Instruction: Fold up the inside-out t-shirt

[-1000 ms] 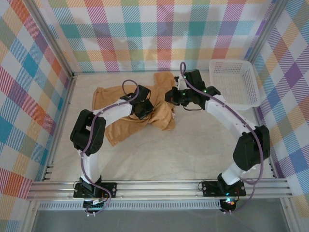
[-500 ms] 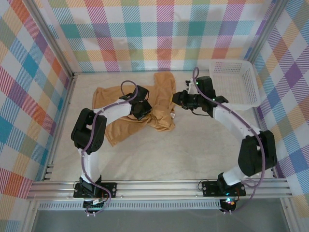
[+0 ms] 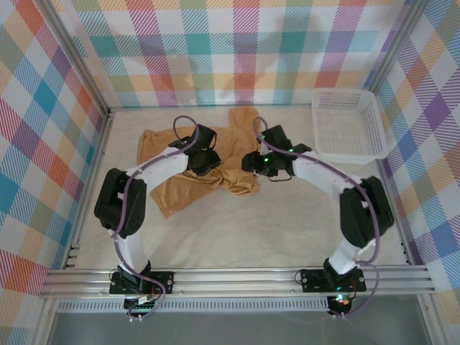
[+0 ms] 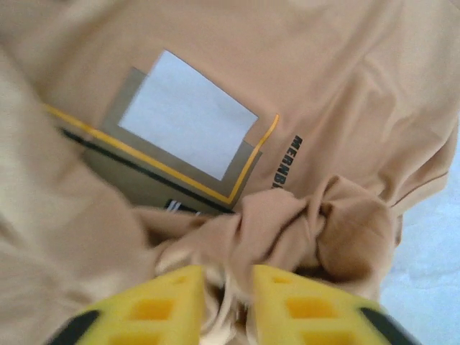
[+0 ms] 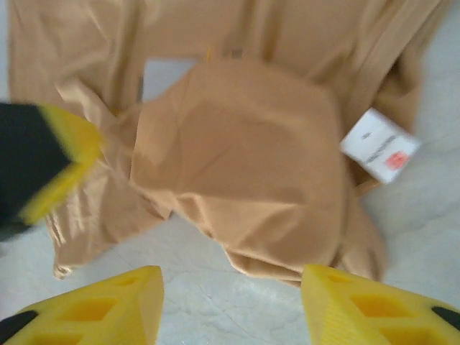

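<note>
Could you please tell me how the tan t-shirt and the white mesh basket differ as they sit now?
The t-shirt is tan, soft cloth, lying crumpled mid-table; the basket is white, rigid mesh, standing at the far right corner. The t-shirt carries a white tag; the basket holds nothing. Both rest on the table.

Top view high at the near edge, facing down; wrist views close over the t-shirt (image 3: 183, 192) — shared by all.
</note>
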Robot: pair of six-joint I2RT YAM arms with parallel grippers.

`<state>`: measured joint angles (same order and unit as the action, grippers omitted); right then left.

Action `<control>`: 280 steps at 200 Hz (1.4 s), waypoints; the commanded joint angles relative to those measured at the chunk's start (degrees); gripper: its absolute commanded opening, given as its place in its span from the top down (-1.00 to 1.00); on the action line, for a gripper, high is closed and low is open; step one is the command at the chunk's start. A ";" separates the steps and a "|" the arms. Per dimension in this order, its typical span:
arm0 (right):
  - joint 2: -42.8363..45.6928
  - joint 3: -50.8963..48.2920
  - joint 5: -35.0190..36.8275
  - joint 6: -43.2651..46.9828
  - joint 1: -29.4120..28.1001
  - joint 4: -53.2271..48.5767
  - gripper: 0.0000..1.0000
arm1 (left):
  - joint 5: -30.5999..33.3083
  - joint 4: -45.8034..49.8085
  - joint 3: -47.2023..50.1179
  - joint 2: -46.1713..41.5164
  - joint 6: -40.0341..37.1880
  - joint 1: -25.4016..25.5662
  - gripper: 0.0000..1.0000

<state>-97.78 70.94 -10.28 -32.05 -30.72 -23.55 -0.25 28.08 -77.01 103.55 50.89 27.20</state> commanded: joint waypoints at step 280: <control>-5.20 20.37 5.55 7.88 -0.42 -13.54 1.00 | 2.12 19.87 15.54 -30.39 -15.05 -20.11 1.00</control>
<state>-110.19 84.90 -7.97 -27.05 -31.77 -33.56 -1.21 40.47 -51.94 78.37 39.77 10.33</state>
